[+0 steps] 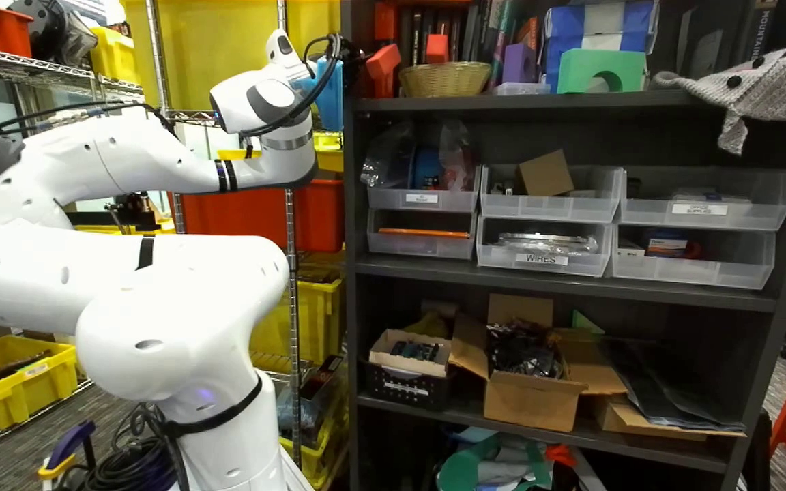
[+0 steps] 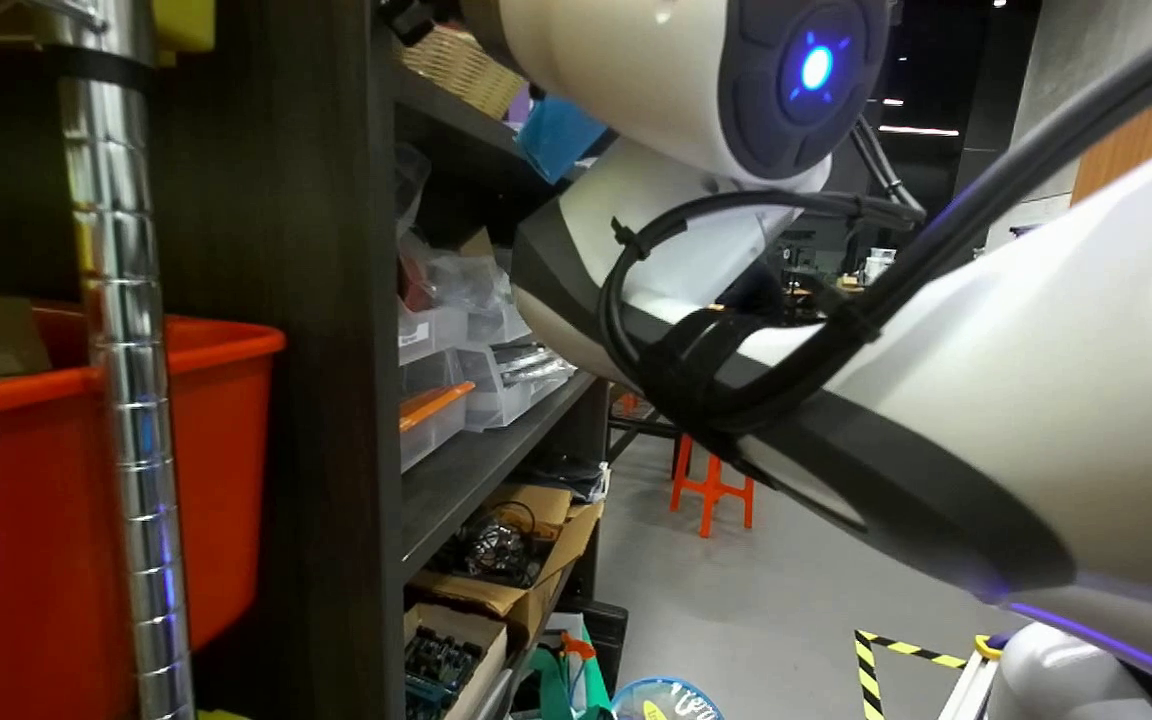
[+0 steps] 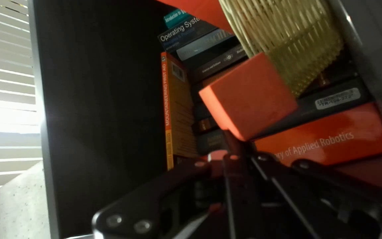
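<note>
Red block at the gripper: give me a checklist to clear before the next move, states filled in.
1. Red block held by the gripper: ok, as it appears.
2. Firm grip: cannot tell, contact is mostly hidden.
3. Held block above the shelf board: ok in an exterior view.
4. Basket interior free: cannot tell; another red block shows above its rim.
5. Held block level: not ok, tilted.
6. Gap to the orange book behind: cannot tell.
</note>
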`<action>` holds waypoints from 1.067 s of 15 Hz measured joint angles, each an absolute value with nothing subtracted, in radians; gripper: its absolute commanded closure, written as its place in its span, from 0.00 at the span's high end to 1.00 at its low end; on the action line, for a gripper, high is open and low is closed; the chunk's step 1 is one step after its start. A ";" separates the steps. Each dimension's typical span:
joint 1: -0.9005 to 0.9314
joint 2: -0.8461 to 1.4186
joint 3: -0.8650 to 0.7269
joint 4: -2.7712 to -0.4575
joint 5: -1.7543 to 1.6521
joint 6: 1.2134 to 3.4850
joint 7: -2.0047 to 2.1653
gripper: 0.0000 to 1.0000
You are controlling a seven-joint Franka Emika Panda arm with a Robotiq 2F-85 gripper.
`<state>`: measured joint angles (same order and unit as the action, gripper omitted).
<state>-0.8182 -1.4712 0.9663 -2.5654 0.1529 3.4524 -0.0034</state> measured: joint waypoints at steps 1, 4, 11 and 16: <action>-0.819 -1.471 0.963 -2.559 0.161 3.452 -0.003 0.00; -0.832 -1.471 0.945 -2.548 0.161 3.452 0.014 0.00; -0.846 -1.429 0.838 -2.551 0.092 3.451 0.007 0.00; -0.825 -1.297 0.705 -2.552 -0.091 3.447 -0.092 0.00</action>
